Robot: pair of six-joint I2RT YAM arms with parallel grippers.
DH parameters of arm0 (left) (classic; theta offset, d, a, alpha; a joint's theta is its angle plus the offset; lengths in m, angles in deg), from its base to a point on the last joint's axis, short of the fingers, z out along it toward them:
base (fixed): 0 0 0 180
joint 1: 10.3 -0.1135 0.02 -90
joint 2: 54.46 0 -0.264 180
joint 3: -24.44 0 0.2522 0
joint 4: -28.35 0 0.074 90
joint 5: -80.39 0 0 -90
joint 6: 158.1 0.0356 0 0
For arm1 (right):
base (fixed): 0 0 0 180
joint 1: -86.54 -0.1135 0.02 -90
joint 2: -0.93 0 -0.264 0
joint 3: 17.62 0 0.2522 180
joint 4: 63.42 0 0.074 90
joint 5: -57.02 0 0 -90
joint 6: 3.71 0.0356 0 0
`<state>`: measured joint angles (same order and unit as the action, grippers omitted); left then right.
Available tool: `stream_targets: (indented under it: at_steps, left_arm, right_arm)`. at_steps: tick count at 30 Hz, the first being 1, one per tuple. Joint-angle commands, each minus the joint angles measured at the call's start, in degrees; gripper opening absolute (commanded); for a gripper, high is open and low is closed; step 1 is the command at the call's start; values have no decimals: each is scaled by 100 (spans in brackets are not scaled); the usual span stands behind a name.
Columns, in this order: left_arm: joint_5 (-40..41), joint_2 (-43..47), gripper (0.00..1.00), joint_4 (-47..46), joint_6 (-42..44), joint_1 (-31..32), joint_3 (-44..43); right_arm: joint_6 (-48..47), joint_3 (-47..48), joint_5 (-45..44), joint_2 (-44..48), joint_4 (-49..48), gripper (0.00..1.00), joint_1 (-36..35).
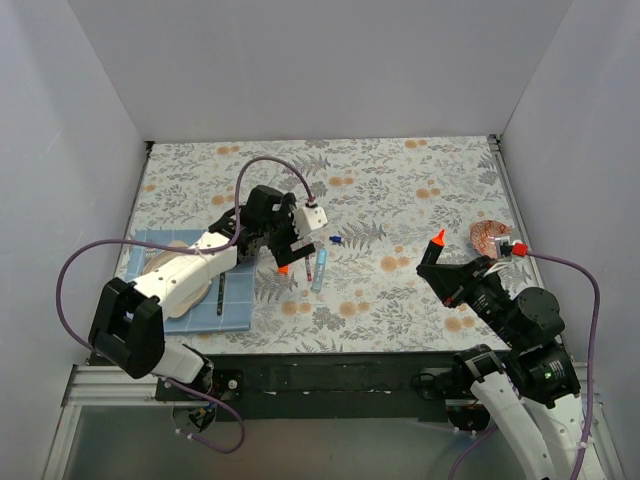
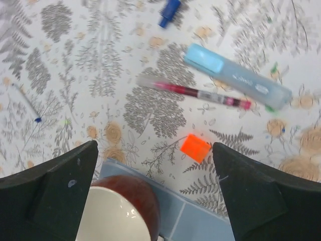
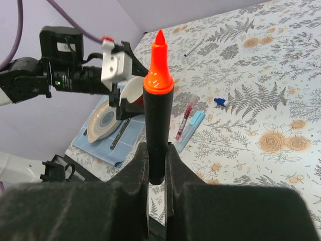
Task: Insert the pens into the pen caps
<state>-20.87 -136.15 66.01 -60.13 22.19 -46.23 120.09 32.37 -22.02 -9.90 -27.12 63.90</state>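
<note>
two arms share a floral-patterned bench [image 1: 420,180], with a blue tiled mat [image 1: 238,305] at its near left. the left gripper [image 2: 154,150] hangs low just past the mat's edge, its jaws spread wide and holding nothing. the right gripper [image 3: 157,165] is raised on the right side, clamped tight on the lower barrel of a black marker pen with an orange-red tip [image 3: 158,125], which stands upright with the tip uppermost. a light blue marker pen [image 2: 235,78] lies flat on the bench beyond the left gripper, with a thin clear refill showing red ink [image 2: 200,93] just beside it. a bright orange plastic cap [image 2: 194,147] sits on the bench between the open jaws, nearer the one on the right of the wrist view. a small dark blue cap [image 2: 169,11] lies farther off, apart from both pens.

the step in hand looks like picking up the orange cap. to do it well, the left gripper should shift so the cap is centred, come straight down and close on its flat sides, leaving the mouth clear; which end is open cannot be told. off centre, one finger would likely push the cap aside.
</note>
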Motion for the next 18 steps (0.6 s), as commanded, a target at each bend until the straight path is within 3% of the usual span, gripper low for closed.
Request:
stream_targets:
  at_steps: [1,2,4,5,8,13,15,18]
  left_arm:
    - [730,12,98,-175,-2086,3,-611]
    - [783,21,98,-271,-2872,3,-637]
    - [1247,-101,98,-159,-3632,-6,-986]
    - [1650,-363,98,312,-4018,3,-1207]
    - [2084,-724,98,904,-4504,-15,-1673]
    - [1409,-1208,98,2064,-5926,-15,-2254]
    - [806,-1279,81,2127,-6349,-6,-2141]
    - [581,-1253,68,2084,-6886,47,-1816]
  right_arm:
    - [92,69,169,81,-356,1,-31]
    - [92,77,169,64,-356,1,-31]
    - [92,86,169,81,-365,1,-39]
    - [92,112,169,81,-374,1,-31]
    - [109,165,169,107,-356,1,-31]
    - [118,192,169,195,-286,1,-31]
    - [100,209,169,204,-225,1,-48]
    - [83,209,169,230,-172,1,-48]
